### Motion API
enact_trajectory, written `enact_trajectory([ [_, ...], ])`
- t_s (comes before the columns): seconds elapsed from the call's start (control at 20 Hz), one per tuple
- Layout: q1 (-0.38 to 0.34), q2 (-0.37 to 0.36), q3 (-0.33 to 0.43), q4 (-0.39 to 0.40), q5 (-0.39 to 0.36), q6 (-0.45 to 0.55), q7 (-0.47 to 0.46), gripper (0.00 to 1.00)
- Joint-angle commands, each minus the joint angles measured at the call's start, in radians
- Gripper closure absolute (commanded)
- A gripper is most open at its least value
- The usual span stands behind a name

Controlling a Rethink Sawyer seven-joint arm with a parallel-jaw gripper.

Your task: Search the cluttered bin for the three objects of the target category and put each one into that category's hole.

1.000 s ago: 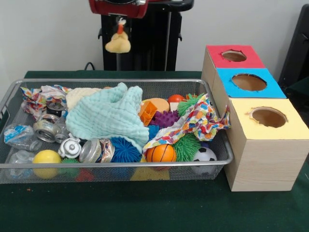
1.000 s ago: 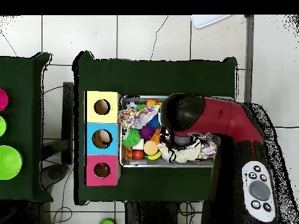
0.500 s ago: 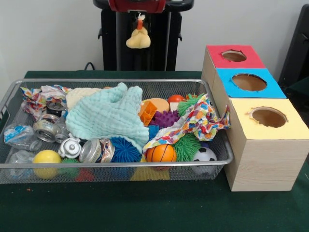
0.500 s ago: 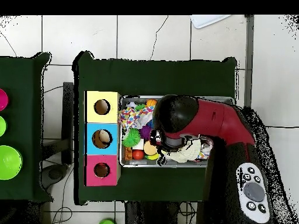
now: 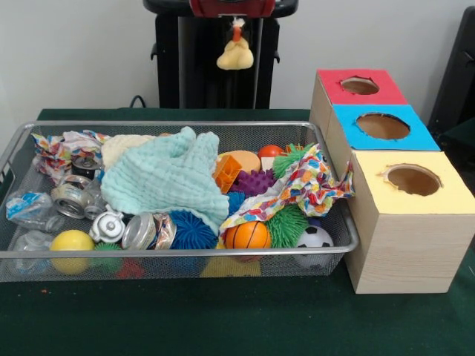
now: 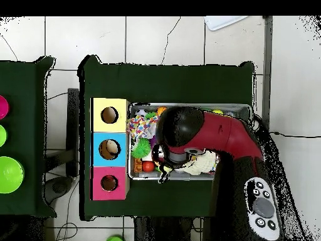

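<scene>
Wire bin (image 5: pixel 185 253) across the middle of the tabletop: basketball (image 5: pixel 248 236) at its front rim, teal cloth (image 5: pixel 167 178) mid-bin. Behind its back rim, gripper (image 5: pixel 236 24) hangs high, jaws pinching a yellow plush duck (image 5: pixel 235 54).

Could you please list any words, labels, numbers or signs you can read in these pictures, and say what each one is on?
None can be read.
The crushed bottle has a blue and white label, too blurred to read.
The cans show markings, too small to read.
The three boxes carry plain red, blue and yellow tops with no writing.
</scene>
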Motion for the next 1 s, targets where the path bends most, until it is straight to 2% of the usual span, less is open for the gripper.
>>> enact_trajectory([
  [0.05, 0.039, -0.036, 0.067, 0.162, 0.075, 0.005, 0.072, 1.00],
  [0.4, 0.061, 0.008, 0.057, 0.168, 0.078, -0.080, 0.093, 1.00],
  [0.5, 0.063, -0.005, 0.053, 0.182, 0.085, -0.079, 0.088, 1.00],
  [1.0, 0.100, 0.025, 0.055, 0.212, 0.154, -0.172, 0.142, 1.00],
])
